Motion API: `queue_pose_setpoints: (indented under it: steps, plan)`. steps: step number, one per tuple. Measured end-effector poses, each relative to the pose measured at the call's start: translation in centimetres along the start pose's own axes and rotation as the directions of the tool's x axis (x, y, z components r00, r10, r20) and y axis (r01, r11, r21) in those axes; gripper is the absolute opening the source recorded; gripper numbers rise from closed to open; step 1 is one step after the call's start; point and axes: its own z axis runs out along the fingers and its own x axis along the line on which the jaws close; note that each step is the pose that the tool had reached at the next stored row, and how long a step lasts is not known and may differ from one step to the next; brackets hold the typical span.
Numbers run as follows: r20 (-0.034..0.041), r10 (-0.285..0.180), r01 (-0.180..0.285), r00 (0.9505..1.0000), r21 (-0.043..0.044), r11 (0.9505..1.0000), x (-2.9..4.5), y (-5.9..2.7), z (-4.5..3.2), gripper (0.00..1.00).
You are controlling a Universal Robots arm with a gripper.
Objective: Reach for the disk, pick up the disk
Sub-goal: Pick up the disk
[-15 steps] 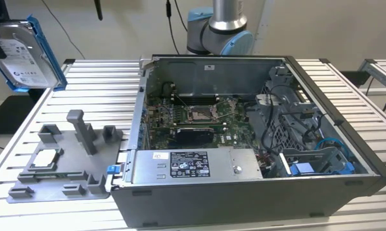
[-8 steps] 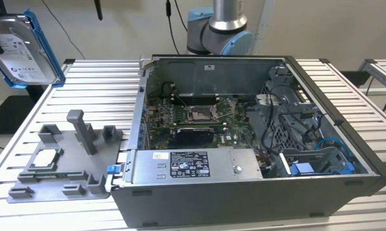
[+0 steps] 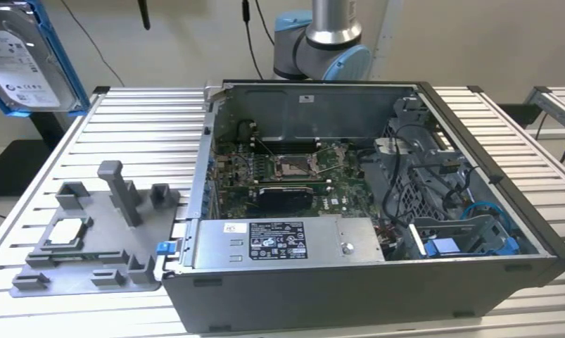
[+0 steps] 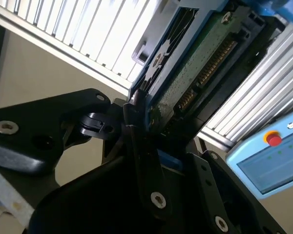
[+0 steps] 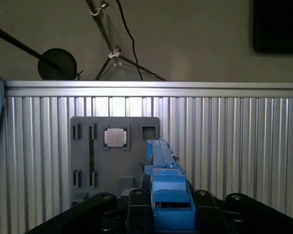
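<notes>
Edge-on disk (image 5: pixel 168 187) held in tool (image 5: pixel 168 210), grey fixture (image 5: pixel 112 165) holding chip (image 5: pixel 116 137), slatted table (image 5: pixel 234 146)

No wording can be made out anywhere. The disk (image 3: pixel 24 67), up above the desk's (image 3: pixel 141 134) far corner at the exterior view's left, carries a white label of small dark print and round marks. On the power supply (image 3: pixel 357 243) inside the computer case (image 3: pixel 357 303) sit a black label (image 3: pixel 277 241) with pale symbols and a small white sticker (image 3: pixel 235 227), both illegible.

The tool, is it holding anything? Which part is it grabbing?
Yes. The tool holds the disk, pinching one edge at its blue bracket.
</notes>
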Motion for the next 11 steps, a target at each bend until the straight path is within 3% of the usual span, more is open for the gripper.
queue_pose_setpoints:
  steps: [11]
  plan:
    - [0.0,0.0,0.0,1.0,-0.0003,1.0,-0.13,0.04,-1.73,0.0]
